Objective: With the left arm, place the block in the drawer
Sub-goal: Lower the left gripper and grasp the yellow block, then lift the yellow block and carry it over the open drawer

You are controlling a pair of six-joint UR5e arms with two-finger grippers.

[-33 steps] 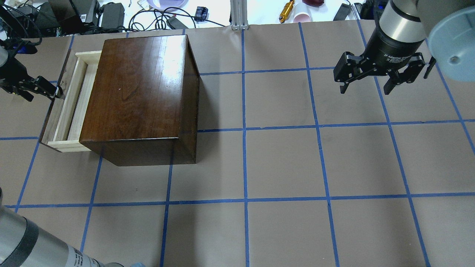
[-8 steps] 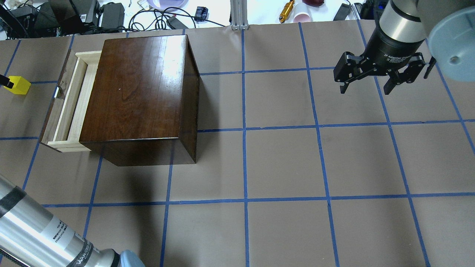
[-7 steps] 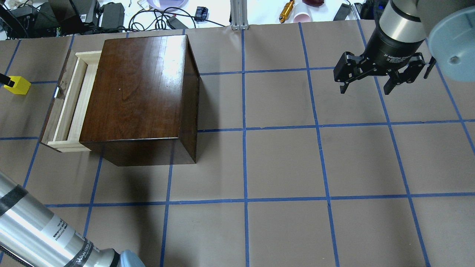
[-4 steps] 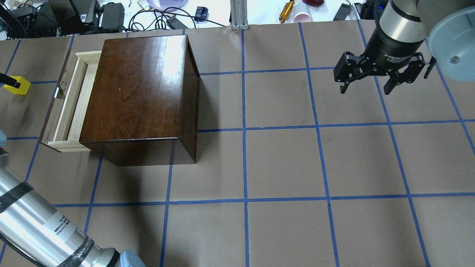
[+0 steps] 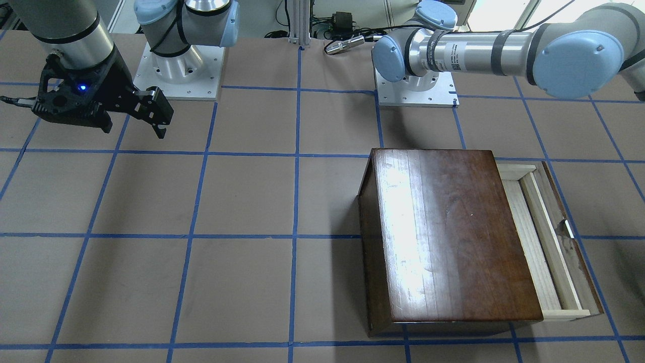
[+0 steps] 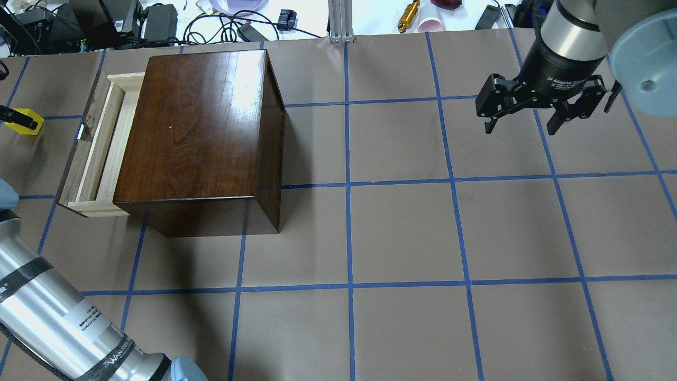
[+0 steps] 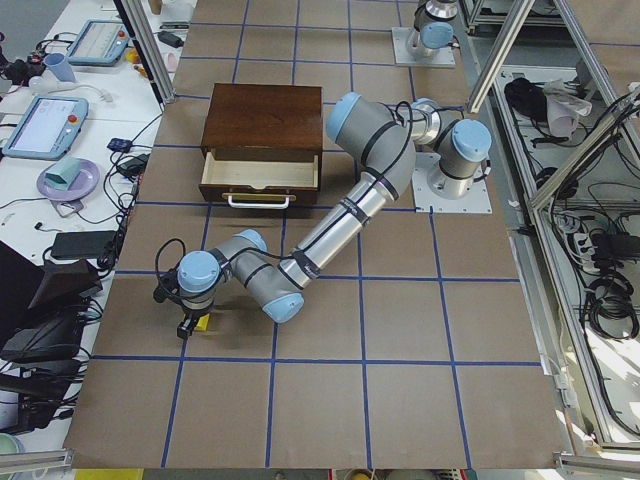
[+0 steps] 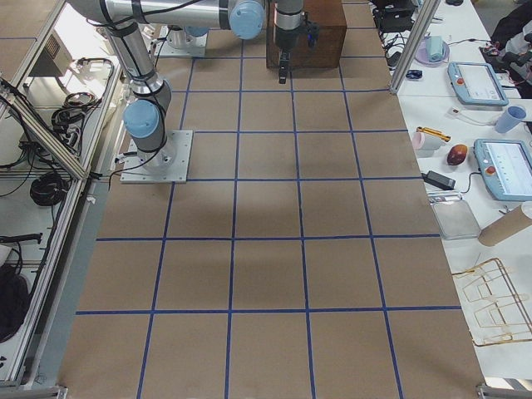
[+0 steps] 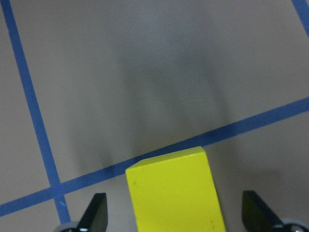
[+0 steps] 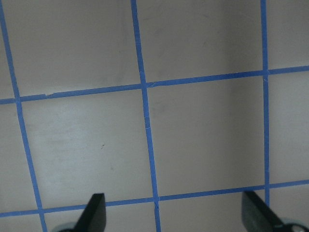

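Left wrist-mounted view shows the block (image 9: 171,188) sitting on the table (image 9: 145,58), over a blue tape line (image 9: 256,122), right between my left gripper (image 9: 176,217) fingertips (image 9: 98,212). That pincer is spread wide: there is a gap on each side of the cube, so I have hold of nothing. Seen from overhead, the block (image 6: 25,120) lies out at the table's edge, apart from the drawer (image 6: 98,151) and beyond its dark front panel. The drawer is pulled partly out of the cabinet (image 6: 195,132), its pale tray showing. My right gripper (image 6: 521,127) hangs over bare table well away on the other side, fingers apart and empty.
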